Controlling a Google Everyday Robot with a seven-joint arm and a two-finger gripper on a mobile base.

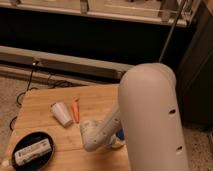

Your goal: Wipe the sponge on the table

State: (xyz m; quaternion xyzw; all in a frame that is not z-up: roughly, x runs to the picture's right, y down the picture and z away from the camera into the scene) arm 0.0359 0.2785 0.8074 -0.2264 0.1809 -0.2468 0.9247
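The one camera view looks down on a light wooden table (42,107) with a plank-like top. The table fills the lower left of the scene, and a dark wall and a pale ledge run behind it on the far side.

The robot's large white rounded arm housing (150,115) takes up the right half of the view. A slimmer white link (107,127) slants from it down and to the left, low over the near-right part of the tabletop. The gripper (89,136) is tucked behind the low left end of that link, to its right, just above or on the wood. Its own casing hides it, and I cannot tell whether it is wide, narrow or holding anything.

A small blue patch (120,135) peeps out to the right of the link, against the big housing. It may be the sponge, but too little of it shows to be sure.

A white paper cup (61,114) lies tipped on its side left of the gripper and a little farther back. A thin orange stick-shaped object (75,110) lies just beside the cup on its right.

A round black dish (20,142) holding a white rectangular packet (31,151) sits at the near left corner. It is well apart from the gripper.

A black cable (27,82) trails over the speckled floor at the far left.
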